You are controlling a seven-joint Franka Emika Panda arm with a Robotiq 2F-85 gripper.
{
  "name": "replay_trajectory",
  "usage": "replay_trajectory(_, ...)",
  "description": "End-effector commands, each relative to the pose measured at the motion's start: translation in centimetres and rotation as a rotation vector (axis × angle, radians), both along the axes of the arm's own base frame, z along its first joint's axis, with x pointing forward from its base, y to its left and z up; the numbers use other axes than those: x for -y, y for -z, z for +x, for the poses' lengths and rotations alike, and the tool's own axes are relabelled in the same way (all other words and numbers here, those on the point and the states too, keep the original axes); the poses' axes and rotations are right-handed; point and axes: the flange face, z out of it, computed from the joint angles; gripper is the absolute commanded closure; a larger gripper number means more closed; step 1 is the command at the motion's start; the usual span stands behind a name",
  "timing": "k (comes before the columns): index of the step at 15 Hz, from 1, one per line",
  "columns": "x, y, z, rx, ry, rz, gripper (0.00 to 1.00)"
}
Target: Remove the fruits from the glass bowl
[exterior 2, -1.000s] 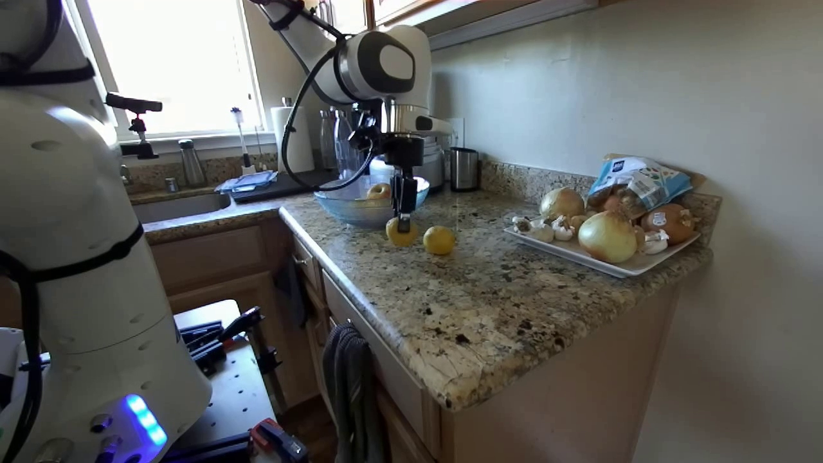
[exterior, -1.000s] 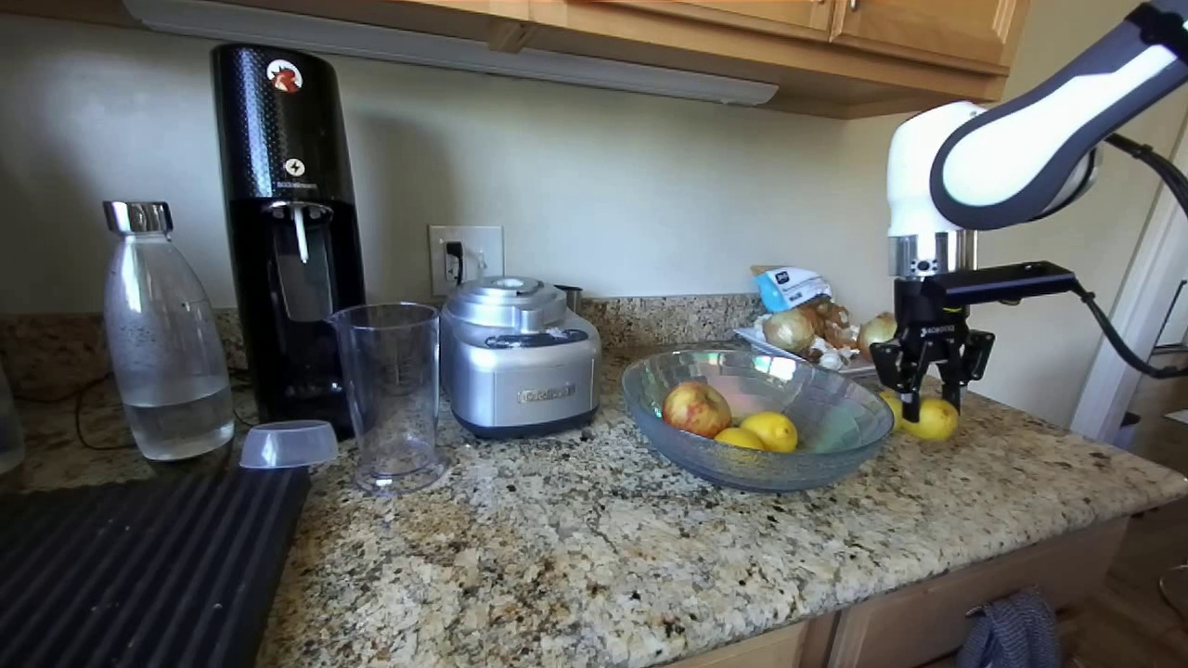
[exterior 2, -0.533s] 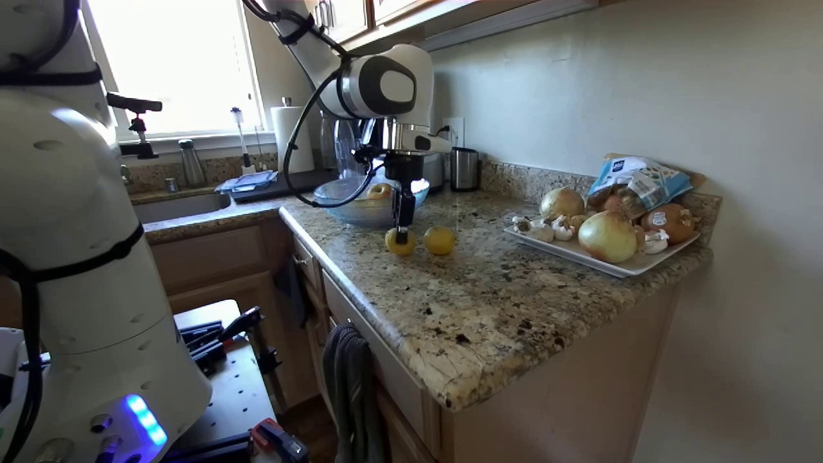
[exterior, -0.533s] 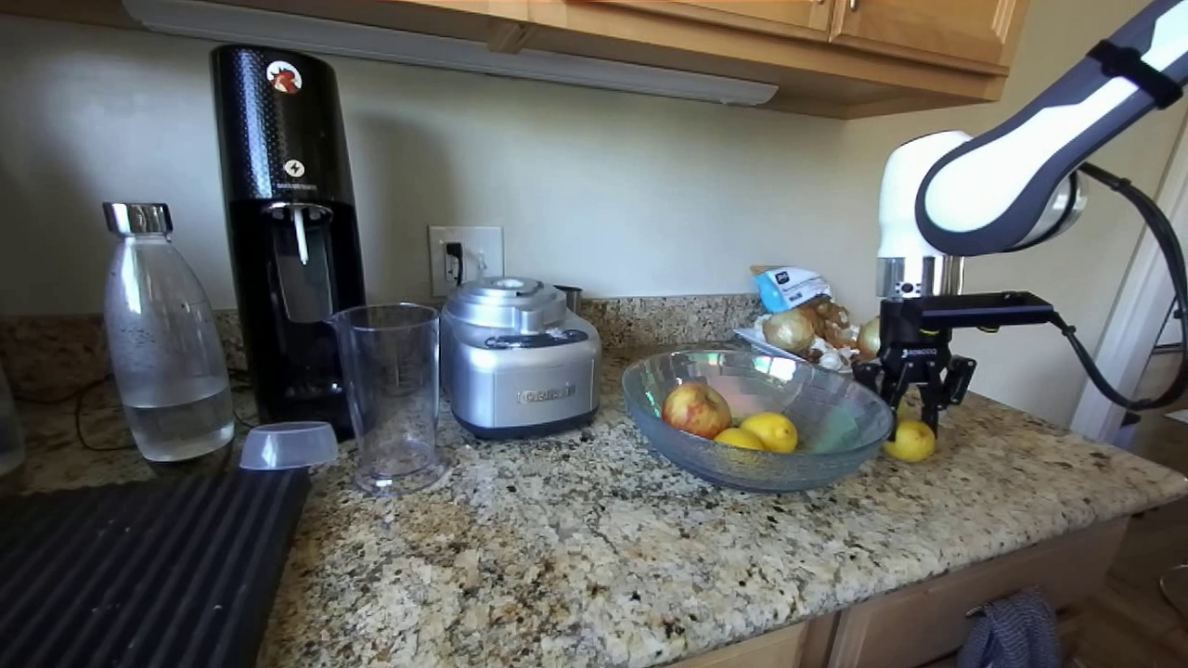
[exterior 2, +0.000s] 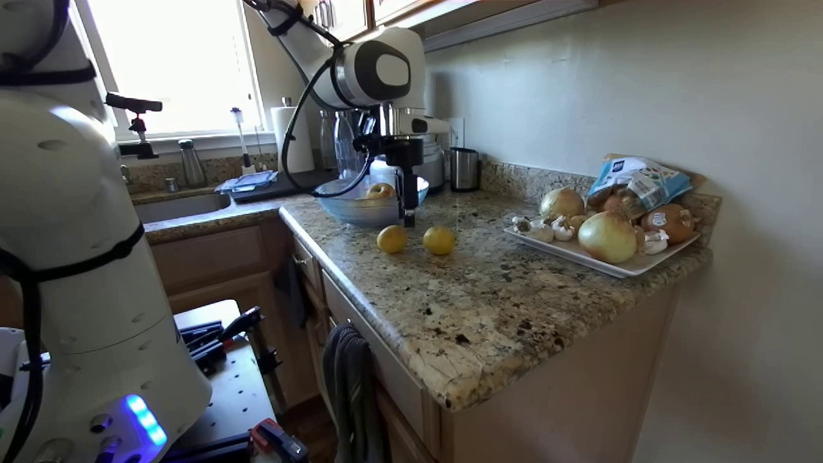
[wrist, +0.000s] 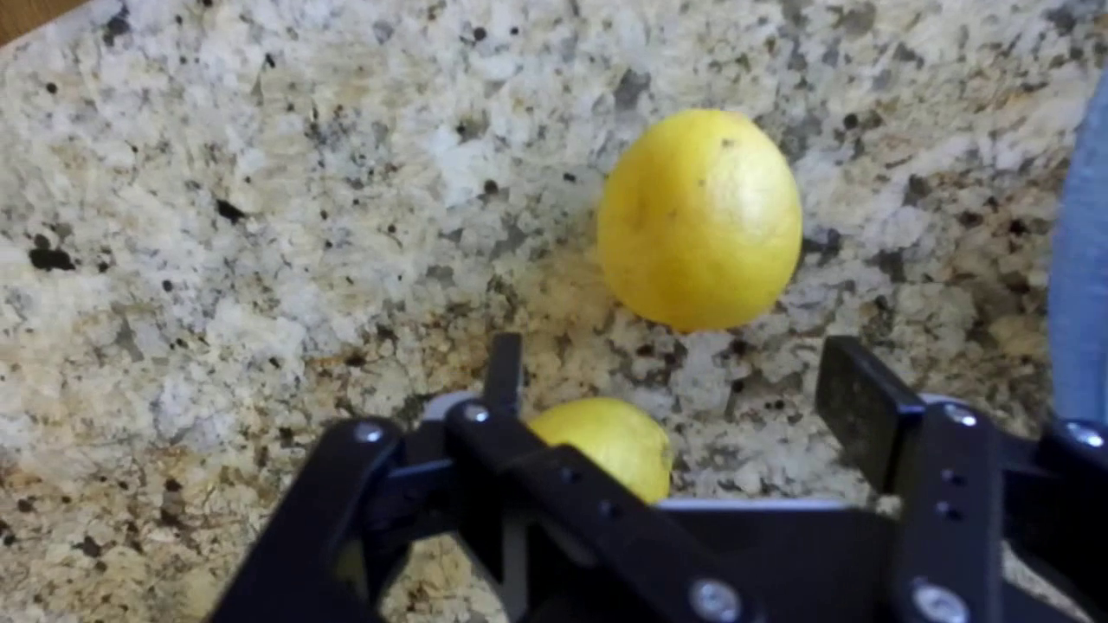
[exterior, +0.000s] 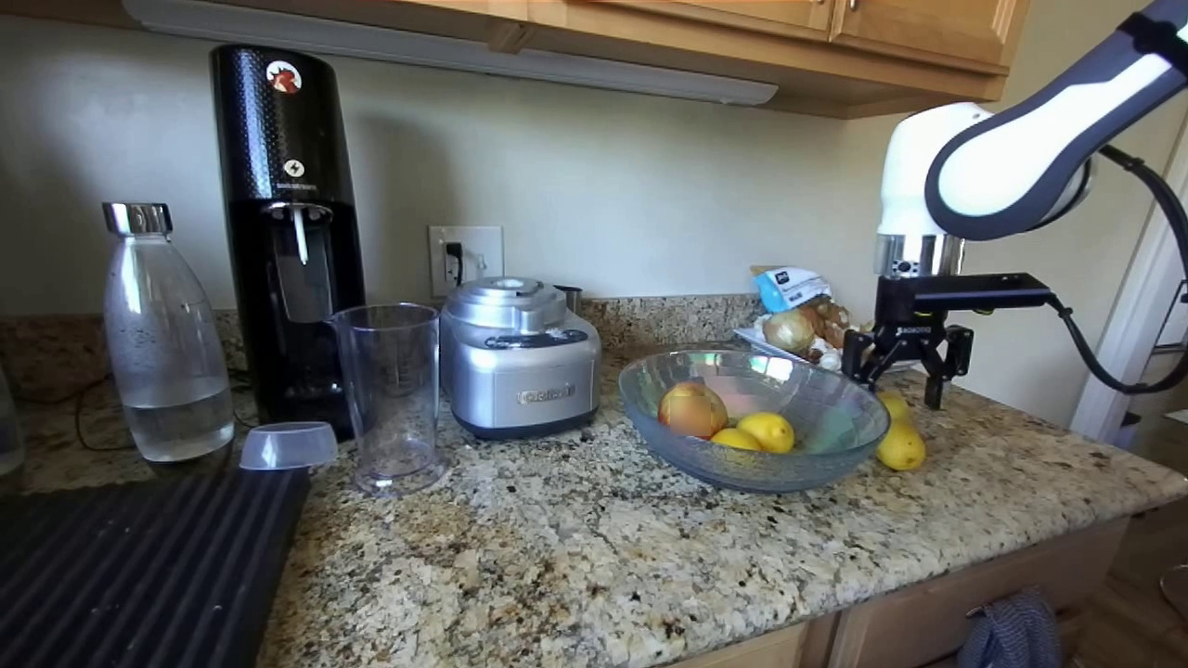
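Yellow peel shows bright on the speckled counter (exterior 2: 501,308): a lemon (exterior 2: 392,239) lies loose there, on the side toward the drawers, and a second lemon (exterior 2: 439,240) sits near it, the two apart. That is the change, as I watch: the first of them is no longer pinched but rests on the stone by itself, so I'd call one more piece delivered, as long as it doesn't roll. Just above the pair hangs the gripper (wrist: 675,389), risen off the fruit, its jaws spread wide with nothing between them; in the wrist view the second lemon is partly hidden beneath it, but looks to be lying on the counter, not held. Past that stands the glass bowl (exterior: 761,471), where the work isn't finished: an apple (exterior: 693,410) and two more lemons (exterior: 770,430) are inside, close together. From what shows, I reckon the job a little short of half done. Next probably calls for a swing over the rim; the apple, broader and smooth, may slip more readily than a lemon. Farther back, the steel food processor (exterior: 524,371) stands apart from the bowl.
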Motion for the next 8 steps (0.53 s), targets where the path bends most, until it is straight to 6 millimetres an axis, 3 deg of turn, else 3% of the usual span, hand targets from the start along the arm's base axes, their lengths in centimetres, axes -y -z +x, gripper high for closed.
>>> replay_trajectory(1,-1.3,-4.5,-1.9,0.075,0.003,-0.004,0.00)
replay_trajectory(5,-3.9,-9.0,-2.5,0.162,-0.060,-0.002,0.00)
replay_trajectory(8,-7.1,-10.3,-2.2,0.196,-0.166,0.019,0.00)
